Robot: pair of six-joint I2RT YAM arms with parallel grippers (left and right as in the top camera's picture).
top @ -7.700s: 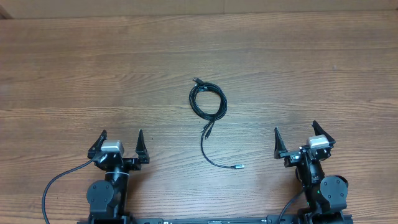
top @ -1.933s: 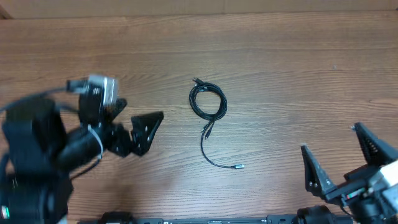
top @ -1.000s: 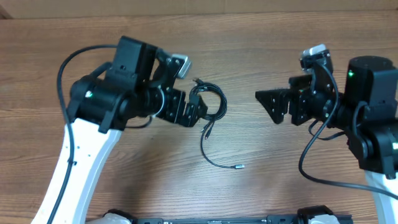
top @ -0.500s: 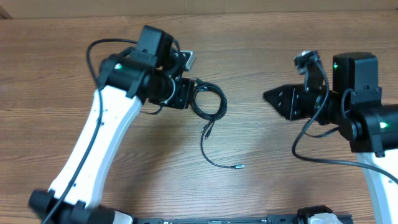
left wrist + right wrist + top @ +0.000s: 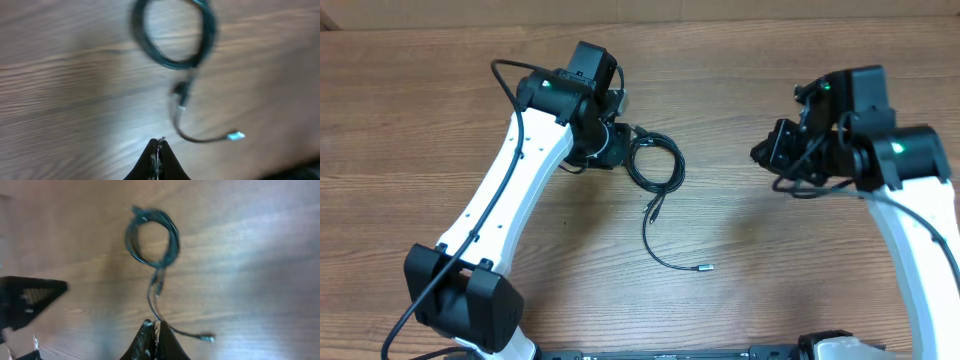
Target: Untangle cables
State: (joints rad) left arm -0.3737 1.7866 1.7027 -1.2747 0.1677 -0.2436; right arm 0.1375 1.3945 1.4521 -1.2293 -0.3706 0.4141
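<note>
Coiled thin black cables (image 5: 655, 163) lie mid brown wooden counter (image 5: 770, 60). The left hand (image 5: 620, 152), pinched shut and empty, hangs just beside them. The right hand (image 5: 767, 155), also pinched shut, is well apart. Shut fingers may shove the coil, tightening tangles.

Blurred view. The left gripper (image 5: 159, 159) sits at the bottom edge, tips pressed together, nothing between them, just beside the cables (image 5: 170, 62), which lie coiled on the wooden table (image 5: 60, 100), with one tail curving down to a silver tip (image 5: 236, 135).
</note>
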